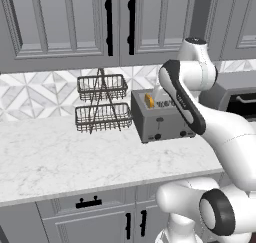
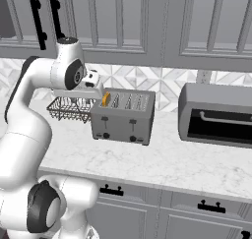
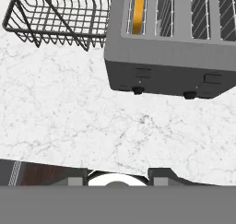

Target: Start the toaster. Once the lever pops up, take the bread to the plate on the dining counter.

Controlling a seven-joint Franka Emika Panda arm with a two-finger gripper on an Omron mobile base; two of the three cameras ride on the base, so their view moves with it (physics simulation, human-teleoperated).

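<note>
The grey toaster (image 1: 161, 121) (image 2: 123, 116) (image 3: 170, 66) stands on the marble worktop against the backsplash. The orange-yellow bread (image 1: 149, 101) (image 2: 106, 99) (image 3: 138, 8) sticks up from its leftmost slot. Below that slot, the dark lever (image 3: 143, 72) sits high on the front face. My gripper (image 3: 117, 176) hangs above the worktop in front of the toaster's left end, pointing down. It is open, with nothing between its fingertips, and it touches neither toaster nor bread. The plate and the dining counter are out of view.
A two-tier wire basket rack (image 1: 102, 103) (image 3: 60, 15) stands just left of the toaster. A grey toaster oven sits to the right. Wall cabinets (image 1: 65, 22) hang above. Bare worktop (image 1: 75, 157) stretches in front and to the left.
</note>
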